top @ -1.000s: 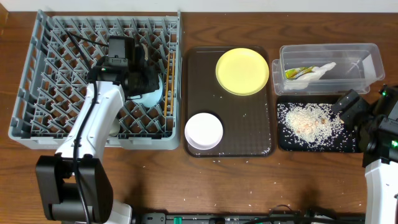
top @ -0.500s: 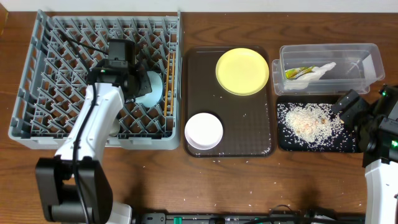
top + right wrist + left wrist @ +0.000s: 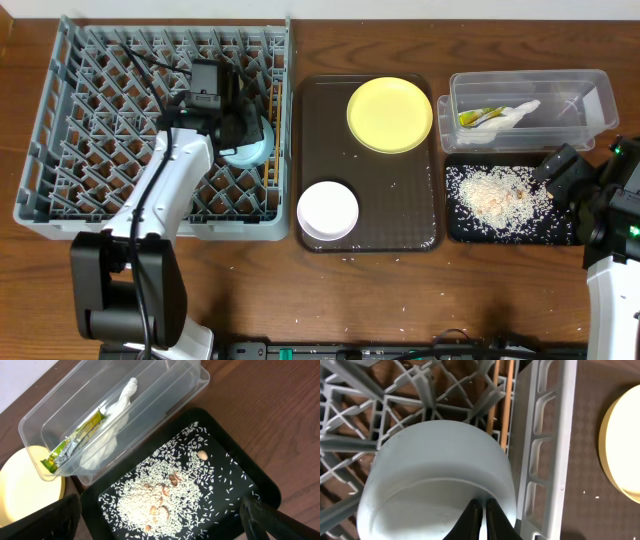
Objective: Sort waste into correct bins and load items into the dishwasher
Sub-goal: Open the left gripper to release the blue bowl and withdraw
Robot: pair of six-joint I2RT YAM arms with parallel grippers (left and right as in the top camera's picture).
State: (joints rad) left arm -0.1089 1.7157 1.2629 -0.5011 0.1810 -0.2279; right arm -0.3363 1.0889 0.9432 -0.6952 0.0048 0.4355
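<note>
My left gripper (image 3: 240, 135) is shut and empty against the outside of the light blue bowl (image 3: 252, 150), which is tipped on its side among the pegs of the grey dishwasher rack (image 3: 60, 120), close to the right wall. In the left wrist view the black fingertips (image 3: 474, 516) press against the bowl's outside (image 3: 435, 470). Two chopsticks (image 3: 500, 390) lie along that wall. The yellow plate (image 3: 390, 114) and white bowl (image 3: 328, 210) sit on the brown tray (image 3: 400, 225). My right gripper (image 3: 160, 525) hangs open above the rice (image 3: 165, 495) in the black tray (image 3: 250, 480).
The clear tub (image 3: 590, 100) behind the black tray holds the white napkin (image 3: 112, 415) and the yellow-green wrapper (image 3: 75, 442). Stray rice grains lie on the brown tray and on the table in front of it.
My left arm has moved slightly right inside the rack, nudging the blue bowl closer to the right wall. The right arm has not moved.
</note>
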